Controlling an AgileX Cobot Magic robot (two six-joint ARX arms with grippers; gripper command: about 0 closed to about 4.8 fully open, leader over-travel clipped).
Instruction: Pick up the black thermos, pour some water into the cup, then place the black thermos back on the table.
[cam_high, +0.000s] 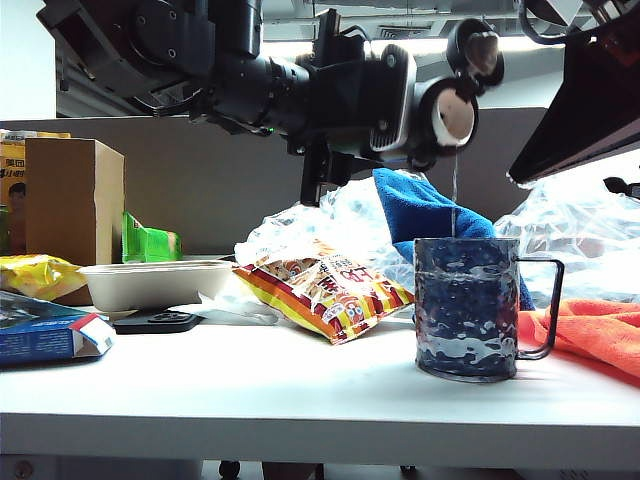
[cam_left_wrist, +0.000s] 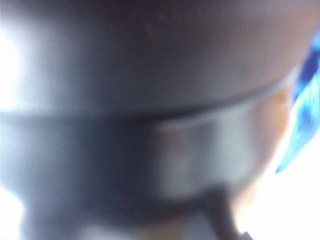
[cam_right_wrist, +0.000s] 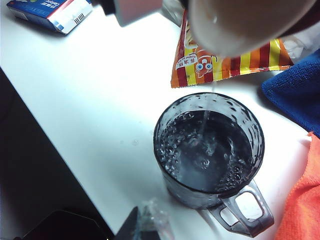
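Matte-black steel is tipping level above the bench (cam_high: 300, 390) as the left pincer (cam_high: 335, 105), clamped on the black thermos (cam_high: 300, 85), is trickling water into the cup (cam_high: 467, 305) just below its spout; holding that tilt should be keeping the stream thin. The right pincer is sitting closed above.

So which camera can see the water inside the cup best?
The right wrist view: it looks down into the cup, showing bubbling water. The exterior view shows only its dimpled side and the thin stream falling in. The left wrist view is a blur without it.
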